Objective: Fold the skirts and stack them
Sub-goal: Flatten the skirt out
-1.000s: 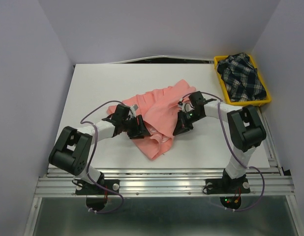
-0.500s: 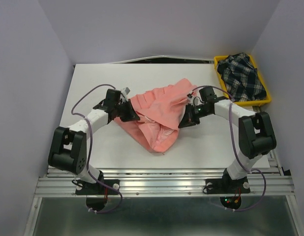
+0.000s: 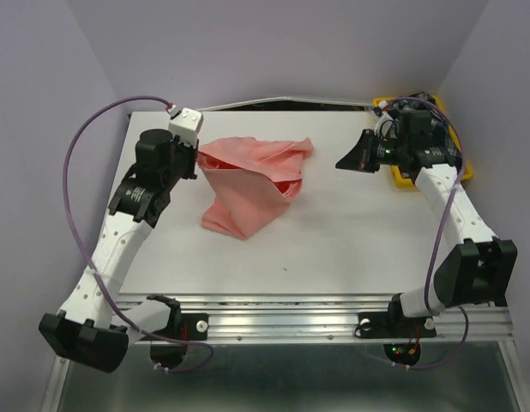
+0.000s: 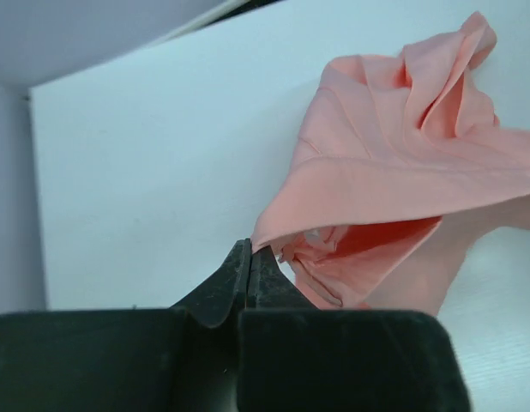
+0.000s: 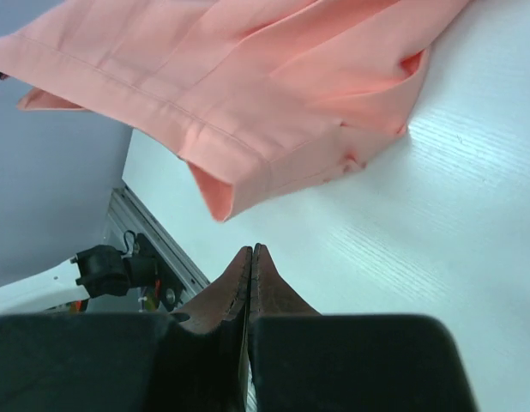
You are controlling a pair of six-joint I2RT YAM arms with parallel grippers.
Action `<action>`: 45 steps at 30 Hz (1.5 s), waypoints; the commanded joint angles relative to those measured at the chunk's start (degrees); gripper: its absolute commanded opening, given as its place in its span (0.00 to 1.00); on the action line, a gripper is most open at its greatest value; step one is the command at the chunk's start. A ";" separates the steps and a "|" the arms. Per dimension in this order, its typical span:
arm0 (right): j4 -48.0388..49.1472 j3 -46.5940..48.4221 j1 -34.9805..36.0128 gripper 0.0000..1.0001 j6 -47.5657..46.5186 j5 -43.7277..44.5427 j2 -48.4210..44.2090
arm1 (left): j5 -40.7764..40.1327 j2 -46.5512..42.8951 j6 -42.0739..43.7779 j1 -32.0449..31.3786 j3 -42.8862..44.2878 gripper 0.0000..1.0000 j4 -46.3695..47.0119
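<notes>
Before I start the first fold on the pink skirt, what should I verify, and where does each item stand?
1. Left gripper grips the pink skirt: ok, shut on one corner.
2. Right gripper grips the skirt: not ok, shut on nothing, with the cloth apart from its fingertips.
3. Skirt lies flat and spread: not ok, it is bunched with overlapping layers.
4. Skirt is fully on the table: not ok, the left gripper holds one corner up.
5. Plaid skirt sits in the yellow tray: cannot tell, the right arm covers the tray.

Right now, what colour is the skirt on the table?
The skirt is plain salmon pink, clearest in the right wrist view.
</notes>
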 commanded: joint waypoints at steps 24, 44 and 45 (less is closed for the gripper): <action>39.10 -19.99 24.17 0.55 29.39 -3.38 11.05 | 7.87 -5.83 6.79 0.10 -3.34 0.00 -3.92; 70.14 -19.03 37.74 0.84 56.33 0.22 32.42 | 5.85 -1.68 -3.94 0.89 3.02 0.00 2.06; 70.59 -18.85 37.74 0.84 56.42 0.31 32.87 | 6.20 -2.21 -3.59 0.89 1.61 0.00 1.79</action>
